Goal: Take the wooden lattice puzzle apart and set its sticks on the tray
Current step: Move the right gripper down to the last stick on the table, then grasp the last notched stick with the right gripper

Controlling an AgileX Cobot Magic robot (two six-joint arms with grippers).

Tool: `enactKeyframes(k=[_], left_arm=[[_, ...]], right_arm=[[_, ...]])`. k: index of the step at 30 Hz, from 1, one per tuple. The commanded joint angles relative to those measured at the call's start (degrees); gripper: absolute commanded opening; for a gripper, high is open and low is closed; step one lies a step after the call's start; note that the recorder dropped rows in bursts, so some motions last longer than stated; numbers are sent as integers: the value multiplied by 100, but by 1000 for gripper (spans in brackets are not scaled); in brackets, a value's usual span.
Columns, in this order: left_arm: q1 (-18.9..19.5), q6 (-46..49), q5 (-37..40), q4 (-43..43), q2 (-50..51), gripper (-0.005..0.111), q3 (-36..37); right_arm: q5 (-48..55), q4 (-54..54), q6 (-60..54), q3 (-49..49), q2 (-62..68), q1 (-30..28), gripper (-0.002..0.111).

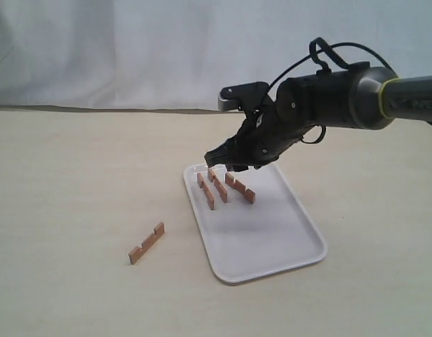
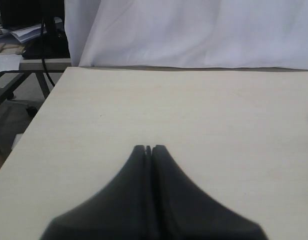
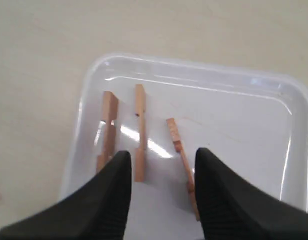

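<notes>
Three sticks (image 3: pixel 139 132) lie on the tray (image 3: pixel 234 130) beneath the right tool (image 3: pixel 162 155), spread and empty (left tool (image 2: pixel 149 148) clenched).

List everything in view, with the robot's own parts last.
sticks on the tray: three, reddish-brown wood, side by side at the tray's far end
stick off the tray: one, reddish-brown wood, on the table to the left of the tray in the exterior view
tray: one, white, on the table right of centre
table: one, pale beige, under everything
cloth: one, white, hanging behind the table
papers: a few, white, on a stand beyond the table's edge
right arm: one, black and grey, reaching in from the right
right gripper: one, black, open and empty above the sticks on the tray
left gripper: one, black, shut, over bare table
</notes>
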Motion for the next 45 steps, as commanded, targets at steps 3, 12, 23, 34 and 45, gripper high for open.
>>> enactKeyframes(k=[3, 12, 23, 34, 45], left_arm=[[-5, 0, -75, -30, -13, 0, 10], [-5, 0, -75, -30, -13, 0, 10], [-5, 0, -75, -30, -13, 0, 10], [-5, 0, -75, -30, -13, 0, 10], [-5, 0, -75, -30, -13, 0, 10]], right_arm=[[287, -68, -1157, -10, -422, 621, 40], [324, -68, -2277, -10, -411, 1588, 40], [597, -115, -3248, -22, -18, 2146, 58], [1457, -389, -3683, -759, 645, 2146, 59], [1178, -365, -4315, -943, 1051, 2146, 59]])
